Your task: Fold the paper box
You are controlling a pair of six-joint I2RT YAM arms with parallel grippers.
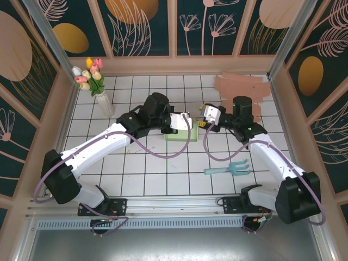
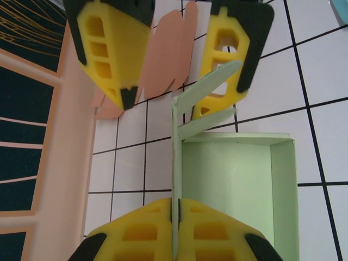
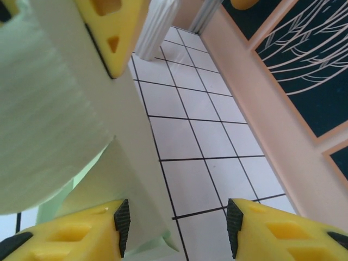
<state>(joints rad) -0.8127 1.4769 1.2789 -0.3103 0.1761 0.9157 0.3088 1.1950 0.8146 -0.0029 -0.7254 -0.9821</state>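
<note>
Closest in, my left pincer (image 2: 175,217) is clamped shut on the side wall of the green paper box (image 2: 234,179), which is held up above the white tiled table (image 1: 136,174) between my arms. Rightward, my right pincer (image 3: 178,220) stands half open around a raised flap (image 3: 54,109), one finger touching it.

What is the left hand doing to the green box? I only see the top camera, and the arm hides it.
Observer: The left hand is shut on one upright wall of the green box.
Operator: And what about the other hand?
Observer: The right hand is open, with a green flap between its fingers.
</note>
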